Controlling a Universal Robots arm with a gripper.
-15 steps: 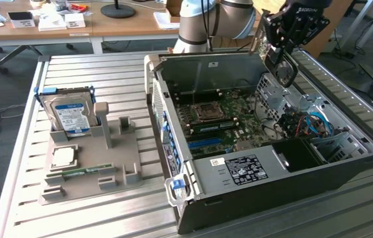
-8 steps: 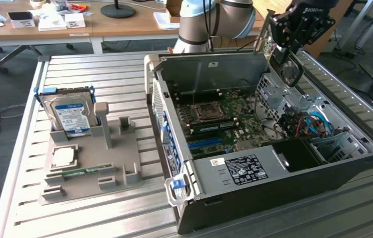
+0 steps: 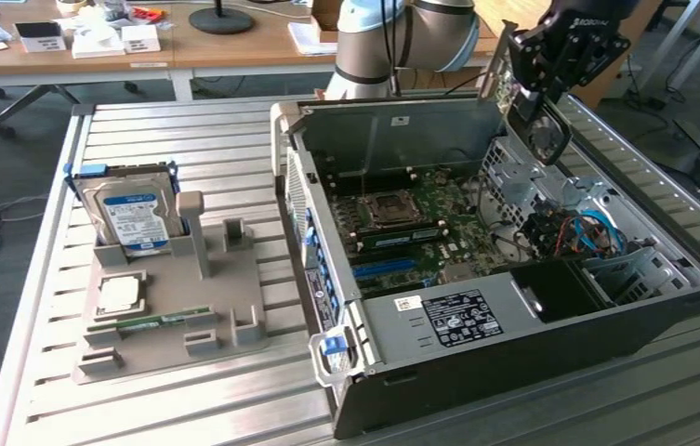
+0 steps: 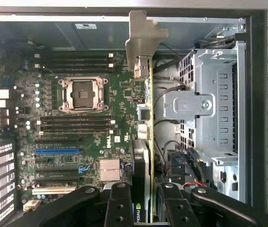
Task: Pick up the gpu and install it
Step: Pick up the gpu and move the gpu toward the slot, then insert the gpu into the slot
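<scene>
Black gripper fingers (image 4: 119, 205) sit closest to the wrist camera, one on each side of the gpu (image 4: 141, 163), pinching it between them. The card is seen edge-on: the black cooler faces the motherboard's (image 4: 96, 109) slots, the thin green board edge faces the silver drive cage (image 4: 209, 104), and the metal bracket is at the far end from the fingers. It lines up over the motherboard's edge, between the empty CPU socket (image 4: 83, 93) and the cage. In the exterior view the gripper (image 3: 546, 79) hangs over the far end of the open computer case (image 3: 548, 325). A hard drive (image 3: 133, 214) and memory stick (image 3: 151, 321) rest on the grey holder (image 3: 219, 279), well apart.
</scene>
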